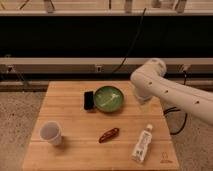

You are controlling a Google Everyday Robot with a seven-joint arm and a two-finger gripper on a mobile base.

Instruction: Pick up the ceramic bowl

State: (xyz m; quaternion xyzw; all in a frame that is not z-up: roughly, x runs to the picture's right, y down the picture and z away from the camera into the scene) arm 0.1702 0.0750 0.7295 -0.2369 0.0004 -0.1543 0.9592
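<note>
Mostly hidden under its own white arm (172, 92), the end effector (142, 100) sits at the arm's tip, well above the right rear part of the wooden worktop (65, 107) and to the right of the ceramic bowl (110, 99). I cannot tell whether it is apart or together, but it does not touch the bowl. The arm reaches in from the right edge, bends at a rounded elbow behind the worktop's back edge and turns down towards the board. The green bowl stands upright near the middle of the rear half of the worktop, with pale streaks on its inside. A small black flat object (89, 100) lies against its left side. At the front left stands a white paper cup (51, 134), well apart from the bowl. A reddish-brown elongated item (108, 135) lies in front of the bowl, and a white bottle (142, 143) lies on its side at the front right.
</note>
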